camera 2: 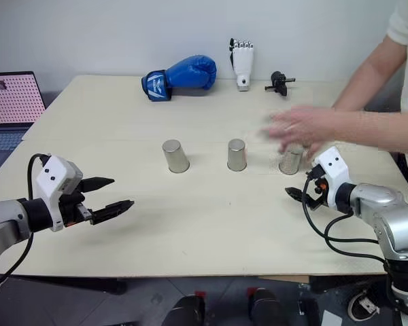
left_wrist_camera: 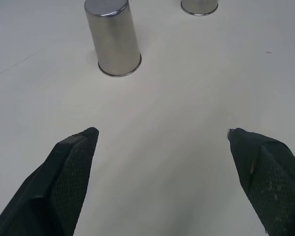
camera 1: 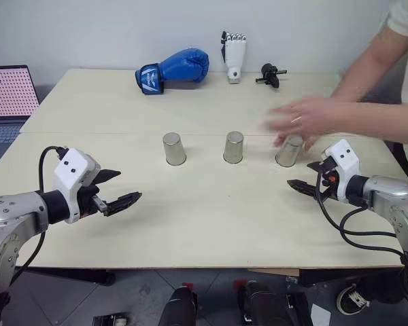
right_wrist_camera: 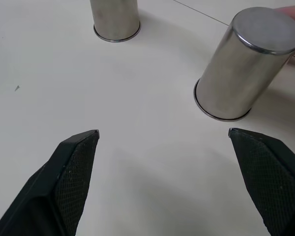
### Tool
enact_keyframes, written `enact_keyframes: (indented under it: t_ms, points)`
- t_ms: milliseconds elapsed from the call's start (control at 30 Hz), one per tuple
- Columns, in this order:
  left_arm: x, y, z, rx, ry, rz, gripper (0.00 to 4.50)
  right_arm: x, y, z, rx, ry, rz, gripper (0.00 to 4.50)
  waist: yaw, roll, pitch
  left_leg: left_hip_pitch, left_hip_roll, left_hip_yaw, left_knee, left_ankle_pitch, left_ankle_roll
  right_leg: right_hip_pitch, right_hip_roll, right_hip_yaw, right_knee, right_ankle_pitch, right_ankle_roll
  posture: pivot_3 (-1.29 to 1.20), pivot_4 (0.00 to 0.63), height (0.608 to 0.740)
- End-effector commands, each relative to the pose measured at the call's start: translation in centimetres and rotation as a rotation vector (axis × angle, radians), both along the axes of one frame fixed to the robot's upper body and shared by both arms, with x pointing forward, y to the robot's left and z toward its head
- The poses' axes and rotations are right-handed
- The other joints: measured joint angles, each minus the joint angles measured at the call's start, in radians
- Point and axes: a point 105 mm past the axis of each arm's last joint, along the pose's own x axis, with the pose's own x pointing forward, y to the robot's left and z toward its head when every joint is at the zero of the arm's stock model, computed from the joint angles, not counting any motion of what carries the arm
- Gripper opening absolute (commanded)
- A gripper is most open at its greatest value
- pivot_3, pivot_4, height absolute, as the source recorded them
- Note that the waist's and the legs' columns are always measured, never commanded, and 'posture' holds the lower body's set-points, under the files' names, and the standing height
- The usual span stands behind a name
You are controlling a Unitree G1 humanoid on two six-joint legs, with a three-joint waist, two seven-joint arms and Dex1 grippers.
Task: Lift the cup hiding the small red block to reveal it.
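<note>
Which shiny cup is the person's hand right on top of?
The cup on the robot's right, nearest the right claw. The person's hand hovers over it; the middle and left cups have nothing above them.

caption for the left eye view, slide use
Three silvery metal cups inverted on a pale table; a person's hand above the right one, both open claws waiting.

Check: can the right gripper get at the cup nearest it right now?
Probably not yet. The right gripper is open and close to that cup, but a person's hand is over it.

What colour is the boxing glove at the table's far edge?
Blue, with a white-marked cuff; the boxing glove shows best in the right eye view.
</note>
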Motion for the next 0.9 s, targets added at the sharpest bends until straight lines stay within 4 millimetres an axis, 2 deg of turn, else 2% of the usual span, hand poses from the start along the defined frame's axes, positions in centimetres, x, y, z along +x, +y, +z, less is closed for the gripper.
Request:
enact_keyframes:
  t_ms: [33,233,400,567,733,900]
  points:
    - [0.1,0.2,1.0,0.037,-0.035,-0.008,4.5,0.2,-0.2,1.3,0.005,-0.044,-0.003,4.49,0.0,0.0,0.0,0.0,0.0,0.0,0.0,0.0,0.0,0.0,0.0,0.0,0.0,0.0,0.0,0.0,0.15,0.74]
    - [0.2,0.2,1.1,0.035,-0.038,-0.01,4.5,0.2,-0.1,1.2,0.009,-0.043,-0.001,4.49,0.001,0.0,0.0,0.0,0.0,0.0,0.0,0.0,0.0,0.0,0.0,0.0,0.0,0.0,0.0,0.0,0.15,0.74]
    - [0.1,-0.1,0.8,0.029,-0.03,-0.021,4.5,0.3,0.4,1.9,0.021,-0.065,0.014,4.49,0.0,0.0,0.0,0.0,0.0,0.0,0.0,0.0,0.0,0.0,0.0,0.0,0.0,0.0,0.0,0.0,0.15,0.74]
    - [0.3,-0.5,0.8,0.024,-0.033,-0.032,4.5,0.5,0.8,1.1,0.009,-0.054,0.024,4.49,0.001,0.0,0.0,0.0,0.0,0.0,0.0,0.0,0.0,0.0,0.0,0.0,0.0,0.0,0.0,0.0,0.15,0.74]
    - [0.1,-0.9,0.7,0.02,-0.032,-0.042,4.5,1.1,1.0,1.5,0.016,-0.072,0.014,4.49,0.001,0.0,0.0,0.0,0.0,0.001,0.0,0.0,0.0,0.0,0.0,0.001,0.0,0.0,0.0,0.0,0.15,0.74]
    - [0.1,-1.4,0.5,0.013,-0.032,-0.054,4.5,1.0,2.6,1.4,0.045,-0.068,0.073,4.49,0.002,0.0,0.0,0.0,0.0,0.0,0.0,0.0,0.0,0.0,0.0,0.0,0.0,0.0,0.0,0.0,0.15,0.74]
